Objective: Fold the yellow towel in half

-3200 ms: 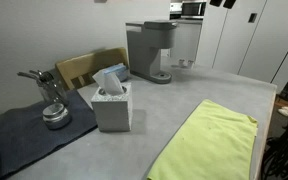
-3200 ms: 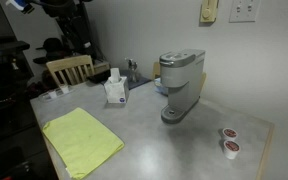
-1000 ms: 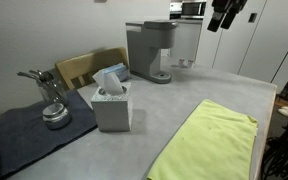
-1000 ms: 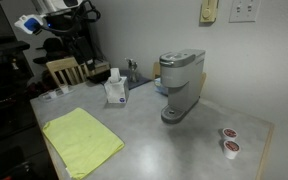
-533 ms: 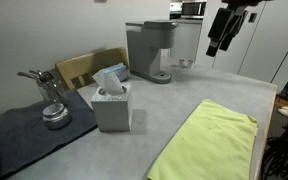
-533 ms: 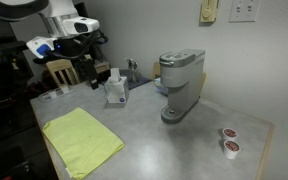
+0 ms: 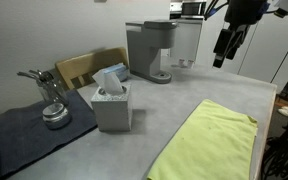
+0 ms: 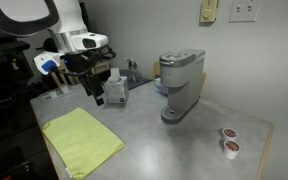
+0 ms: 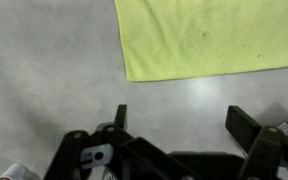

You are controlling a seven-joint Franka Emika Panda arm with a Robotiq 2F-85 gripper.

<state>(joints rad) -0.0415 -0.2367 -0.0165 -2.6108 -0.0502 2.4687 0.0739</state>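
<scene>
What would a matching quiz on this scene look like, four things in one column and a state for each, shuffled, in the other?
Things:
1. yellow towel
2. tissue box
3. coffee maker
4. gripper

States:
A. up in the air, jaws open
B. tall and grey, standing upright
C. spread flat, not folded
D. a tissue poking out of its top

Pairs: 1-C, 2-D, 3-B, 4-A

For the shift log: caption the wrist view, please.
Open pincer hovers over the table, near the edge of the flat towel.
</scene>
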